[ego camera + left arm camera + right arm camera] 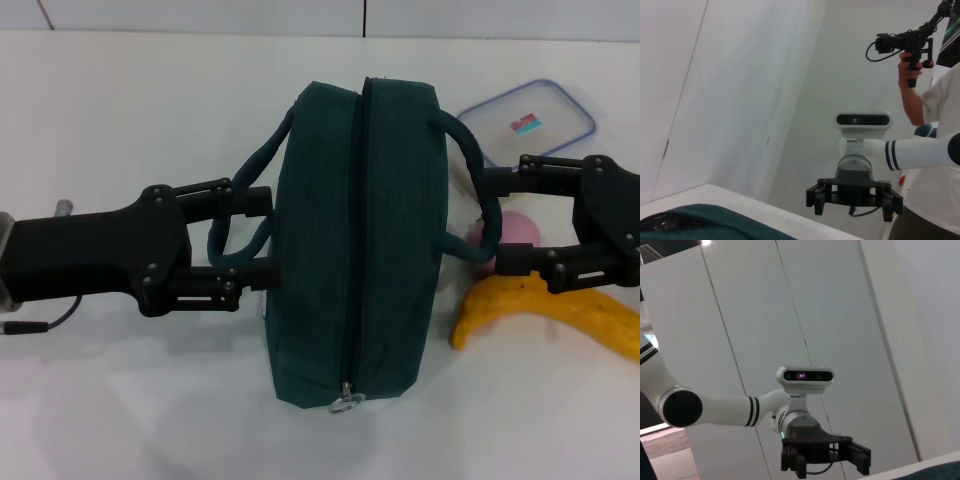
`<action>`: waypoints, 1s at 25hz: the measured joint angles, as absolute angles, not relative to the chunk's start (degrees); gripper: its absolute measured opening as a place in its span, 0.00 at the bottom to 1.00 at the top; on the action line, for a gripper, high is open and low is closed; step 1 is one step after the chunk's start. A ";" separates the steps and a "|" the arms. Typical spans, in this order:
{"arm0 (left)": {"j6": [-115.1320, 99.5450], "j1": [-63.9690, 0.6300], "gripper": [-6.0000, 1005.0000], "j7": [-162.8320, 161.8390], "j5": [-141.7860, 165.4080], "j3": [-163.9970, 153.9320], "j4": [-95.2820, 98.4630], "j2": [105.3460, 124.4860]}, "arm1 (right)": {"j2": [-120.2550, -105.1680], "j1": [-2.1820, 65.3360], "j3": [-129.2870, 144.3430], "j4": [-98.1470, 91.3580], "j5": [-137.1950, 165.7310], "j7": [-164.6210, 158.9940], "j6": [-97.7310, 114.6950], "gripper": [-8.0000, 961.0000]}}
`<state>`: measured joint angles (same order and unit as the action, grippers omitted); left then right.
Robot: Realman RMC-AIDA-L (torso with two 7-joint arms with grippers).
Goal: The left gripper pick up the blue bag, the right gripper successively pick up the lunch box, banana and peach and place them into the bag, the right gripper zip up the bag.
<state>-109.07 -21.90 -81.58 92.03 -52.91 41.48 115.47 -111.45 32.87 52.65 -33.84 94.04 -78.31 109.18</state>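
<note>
Right now my left gripper (262,235) is at the left side of the blue bag (355,240), jaws spread, one finger far and one near, with the bag's left rope handle (240,205) looping between them. Fingertips sit just against the bag's left wall; whether they press the fabric I cannot tell. Handle not pinched, so jaws released.

My right gripper (500,222) is at the bag's right side, jaws likewise spread apart, the right rope handle (480,185) arching through the gap between the two fingers. Released too, nothing grasped.

Blue bag lies on the white bench (120,120), centre of scene, long axis running near to far. Zipper (356,230) runs down the middle and looks open along its length, metal ring pull (346,403) at the near end.

Lunch box (530,118) lies flat on the bench at far right, beyond my right gripper, lid on, red-green sticker up. Peach (518,233) sits on the bench just right of the bag, partly hidden between my right fingers. Banana (545,310) lies on the bench near right, nearer than the peach, its left end close to the bag's right edge, partly under my right gripper.

Left wrist view shows the right gripper (854,206) farther off, a corner of the bag (700,222), and a person (935,120) holding a camera rig (905,42). Right wrist view shows the left gripper (825,461) against white wall panels (840,315).
</note>
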 joint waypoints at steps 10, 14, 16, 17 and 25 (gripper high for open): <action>-109.07 -21.67 0.83 -81.56 92.03 -52.91 41.48 115.49 | -111.44 32.87 52.71 -33.80 94.04 -78.31 109.35 0.89; -109.07 -21.62 0.83 -81.47 92.03 -52.91 41.48 115.56 | -111.45 32.87 52.73 -33.58 94.04 -78.31 109.51 0.89; -109.11 -21.62 0.83 -81.40 92.04 -52.91 41.48 115.59 | -111.45 32.86 52.73 -33.47 94.05 -78.31 109.52 0.89; -109.18 -21.62 0.83 -81.38 92.03 -52.91 41.48 115.59 | -111.44 32.80 52.73 -33.43 94.08 -78.31 109.52 0.89; -108.45 -22.15 0.83 -96.30 89.59 -51.79 49.13 114.39 | -111.59 30.79 52.57 -33.40 94.19 -76.94 109.17 0.89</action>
